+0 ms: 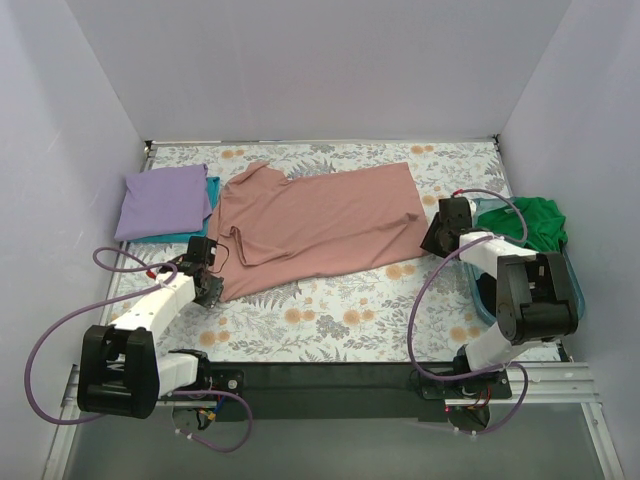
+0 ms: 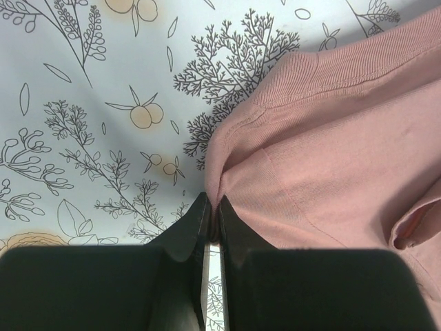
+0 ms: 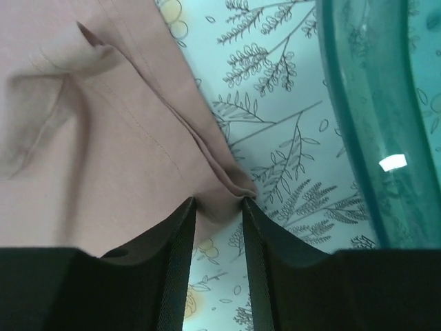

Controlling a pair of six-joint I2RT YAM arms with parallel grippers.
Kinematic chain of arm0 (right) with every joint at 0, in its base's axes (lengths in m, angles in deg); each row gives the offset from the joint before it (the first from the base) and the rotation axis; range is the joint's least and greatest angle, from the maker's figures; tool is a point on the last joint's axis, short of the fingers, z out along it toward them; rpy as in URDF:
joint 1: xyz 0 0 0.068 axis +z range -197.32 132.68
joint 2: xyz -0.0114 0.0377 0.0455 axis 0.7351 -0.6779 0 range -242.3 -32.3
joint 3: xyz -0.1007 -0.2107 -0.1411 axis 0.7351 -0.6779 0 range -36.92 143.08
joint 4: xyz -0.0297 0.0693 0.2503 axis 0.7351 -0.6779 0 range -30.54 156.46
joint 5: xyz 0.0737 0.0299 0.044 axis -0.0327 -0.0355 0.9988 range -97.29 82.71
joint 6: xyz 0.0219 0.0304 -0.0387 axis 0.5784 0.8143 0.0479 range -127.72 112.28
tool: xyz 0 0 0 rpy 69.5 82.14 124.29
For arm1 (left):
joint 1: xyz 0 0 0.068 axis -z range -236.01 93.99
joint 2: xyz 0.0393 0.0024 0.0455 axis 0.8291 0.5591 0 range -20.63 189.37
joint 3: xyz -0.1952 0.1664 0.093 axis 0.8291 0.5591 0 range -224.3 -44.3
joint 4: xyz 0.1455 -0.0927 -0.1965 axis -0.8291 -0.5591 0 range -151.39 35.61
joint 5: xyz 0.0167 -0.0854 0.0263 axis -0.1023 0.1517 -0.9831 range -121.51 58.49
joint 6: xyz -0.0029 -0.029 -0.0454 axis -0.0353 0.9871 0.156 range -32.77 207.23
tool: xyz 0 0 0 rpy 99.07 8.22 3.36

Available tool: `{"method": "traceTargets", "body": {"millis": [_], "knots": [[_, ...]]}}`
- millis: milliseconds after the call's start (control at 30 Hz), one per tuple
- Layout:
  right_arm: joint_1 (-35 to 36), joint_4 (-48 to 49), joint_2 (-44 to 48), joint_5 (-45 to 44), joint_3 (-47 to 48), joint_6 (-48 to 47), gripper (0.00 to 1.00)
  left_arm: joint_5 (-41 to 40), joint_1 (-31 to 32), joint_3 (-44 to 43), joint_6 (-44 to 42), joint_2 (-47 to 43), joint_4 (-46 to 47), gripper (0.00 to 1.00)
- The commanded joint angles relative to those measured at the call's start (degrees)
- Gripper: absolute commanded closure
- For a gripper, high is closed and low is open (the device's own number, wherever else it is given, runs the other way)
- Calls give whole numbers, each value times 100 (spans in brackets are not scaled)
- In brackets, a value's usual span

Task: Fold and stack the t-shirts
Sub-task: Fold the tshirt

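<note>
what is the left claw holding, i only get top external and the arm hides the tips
Observer: In the left wrist view the left claw is pinched nearly shut on the edge of the pink t-shirt.
Operator: and the right one
Observer: The right claw has a bunched fold of the hem between its tips, jaws wider apart.
Operator: is the tub touching it
Observer: No, the teal tub stands apart to its side, bare tablecloth between.
</note>
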Motion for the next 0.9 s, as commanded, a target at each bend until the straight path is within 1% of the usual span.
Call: {"method": "traceTargets", "body": {"millis": [0, 33, 67, 133, 167, 233, 300, 333, 367, 433, 467, 533, 567, 633, 667, 733, 767, 833, 867], "knots": [[3, 25, -282, 90, 159, -82, 61, -135, -44, 34, 8, -49, -49, 100], [12, 25, -345, 73, 167, -91, 68, -135, -44, 43, 17, -49, -40, 100], [12, 34, -415, 72, 159, -82, 84, -135, -44, 43, 17, -57, -48, 100], [12, 16, -381, 72, 28, -56, 99, -170, -44, 43, 61, -83, -136, 100], [3, 16, -319, 72, -51, -47, 99, -197, -44, 35, 87, -101, -189, 100], [12, -89, 101, -6, -401, 23, 99, -249, -44, 26, 175, -233, -364, 100], [12, -220, 725, -173, -719, 146, 99, -258, -44, 17, 245, -443, -557, 100], [3, -421, 971, -243, -1042, 190, 99, -276, -44, 17, 359, -522, -619, 100], [12, -528, 1426, -409, -1193, 243, 99, -276, -44, 26, 403, -601, -698, 100], [12, -931, 1885, -595, -1605, 357, 99, -311, -44, 26, 526, -865, -979, 100], [12, -1055, 2314, -674, -1730, 375, 99, -346, -44, 17, 675, -944, -1102, 100], [12, -1441, 2729, -666, -2080, 506, 99, -504, -44, 34, 834, -1172, -1452, 100], [3, -1530, 3123, -631, -2230, 533, 99, -478, -35, 113, 1078, -1252, -1542, 100], [12, -1714, 3485, -570, -2442, 647, 99, -373, -44, 192, 1194, -1419, -1577, 100], [3, -1942, 3800, -534, -2608, 691, 99, -373, -44, 193, 1430, -1446, -1665, 100], [3, -2119, 4101, -316, -2680, 744, 99, -486, -44, 193, 1668, -1481, -1937, 100], [12, -2242, 4398, -245, -2671, 883, 97, -513, -44, 201, 1809, -1490, -2051, 100], [12, -2366, 4681, -166, -2767, 973, 97, -435, -44, 254, 1757, -1516, -1948, 100], [20, -2375, 4839, 44, -2785, 1077, 92, -408, -44, 263, 1801, -1499, -1982, 100]]}}
